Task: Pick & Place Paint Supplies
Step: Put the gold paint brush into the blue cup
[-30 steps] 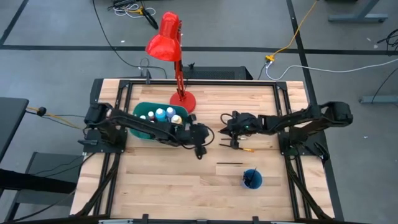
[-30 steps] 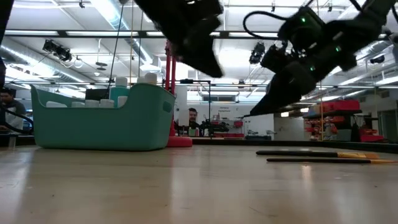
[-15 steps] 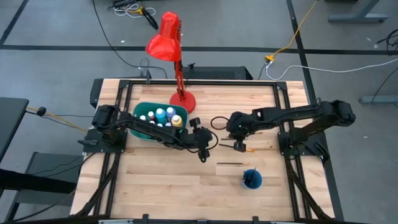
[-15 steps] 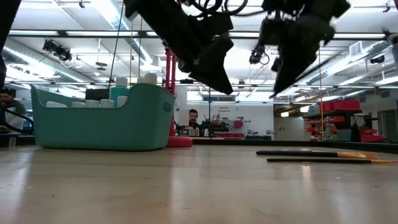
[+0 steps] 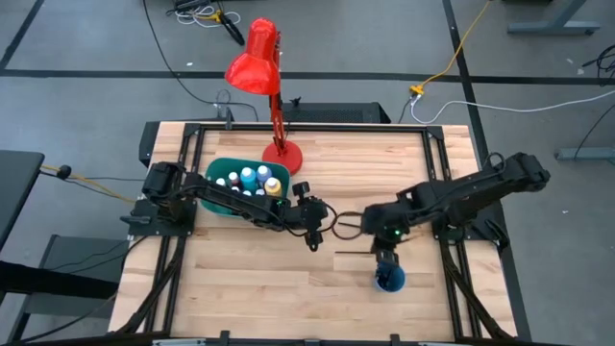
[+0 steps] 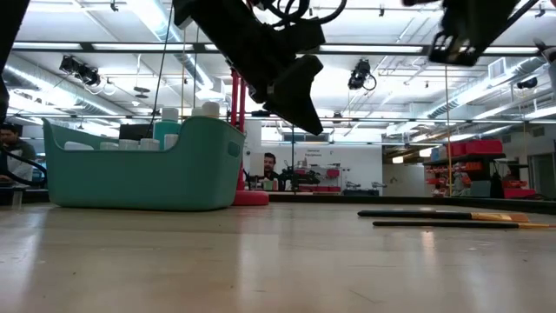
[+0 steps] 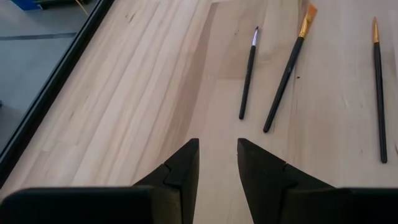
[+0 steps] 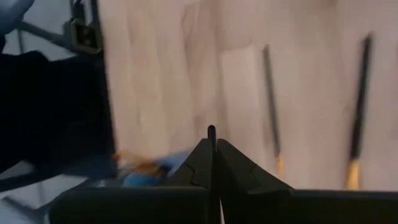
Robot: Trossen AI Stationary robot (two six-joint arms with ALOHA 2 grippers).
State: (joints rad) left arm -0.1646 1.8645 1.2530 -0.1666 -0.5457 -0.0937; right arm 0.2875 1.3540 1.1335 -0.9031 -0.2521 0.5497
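Three thin dark paintbrushes (image 7: 249,71) (image 7: 286,74) (image 7: 379,87) lie flat on the wood in front of my left gripper (image 7: 217,146). That gripper is open and hovers at the table's middle (image 5: 311,238), touching nothing. My right gripper (image 8: 212,144) is shut on another paintbrush. It hangs just on the far side of the small blue cup (image 5: 389,279), above it. Two of the brushes on the table (image 8: 270,99) (image 8: 359,106) show past its fingers. White-capped paint bottles (image 5: 252,177) stand in the teal bin (image 5: 216,173). My right gripper pinches a thin dark paintbrush between its two shut fingers. One short dark end of the brush (image 8: 212,132) sticks out past the fingertips, lying along them. The brush is lifted clear of the table, and the fingers hide the rest of it.
A red desk lamp (image 5: 258,60) stands on its round base (image 5: 283,154) by the far edge, next to the bin. A black frame (image 5: 437,144) borders the table. In the low view the brushes (image 6: 434,214) lie at the right and the bin (image 6: 143,169) at the left.
My right gripper has swung from the brushes at the table's middle toward the near edge and risen, ending above the blue cup. My left gripper shifted slightly toward the table's right early on, then kept still.
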